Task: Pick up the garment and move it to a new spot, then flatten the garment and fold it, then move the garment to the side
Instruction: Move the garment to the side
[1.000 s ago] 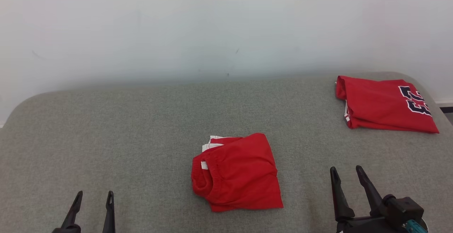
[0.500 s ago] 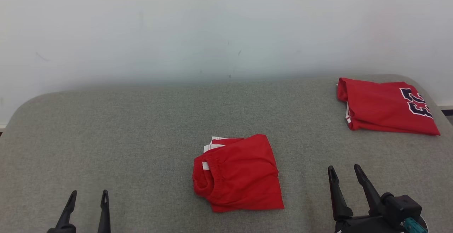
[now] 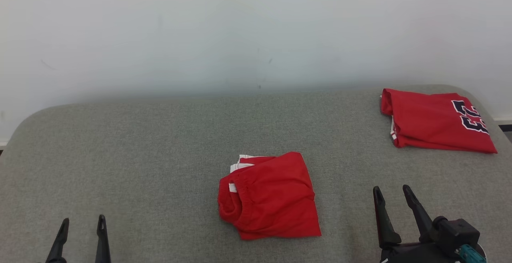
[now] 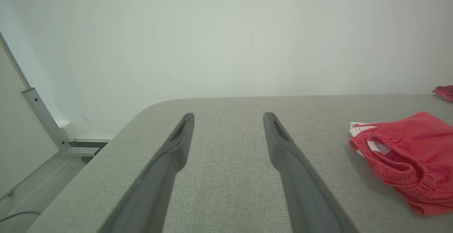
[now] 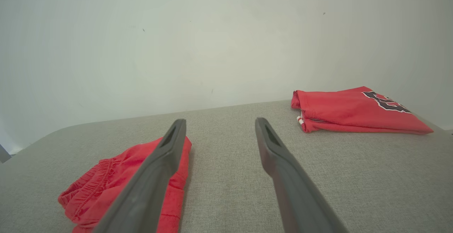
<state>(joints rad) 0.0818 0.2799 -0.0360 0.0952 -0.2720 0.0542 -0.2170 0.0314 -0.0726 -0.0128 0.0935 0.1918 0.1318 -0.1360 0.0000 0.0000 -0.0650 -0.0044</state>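
So, the grey fabric-covered surface (image 3: 160, 135) with rounded corners sits right against a plain white wall (image 3: 240, 27). The folded red garment (image 3: 270, 197) lies near its front middle, a second red garment (image 3: 434, 121) with a dark number at the far right corner. The left claw (image 3: 83, 219) and right claw (image 3: 391, 188) hover spread wide, holding nothing.

A plain white wall (image 3: 240, 35), evenly lit and faintly scuffed, rises directly behind a grey fabric-covered tabletop (image 3: 140, 143) with rounded corners. In the left wrist view, a pale metal post (image 4: 44, 119) slants beside it above a light floor (image 4: 32, 187).
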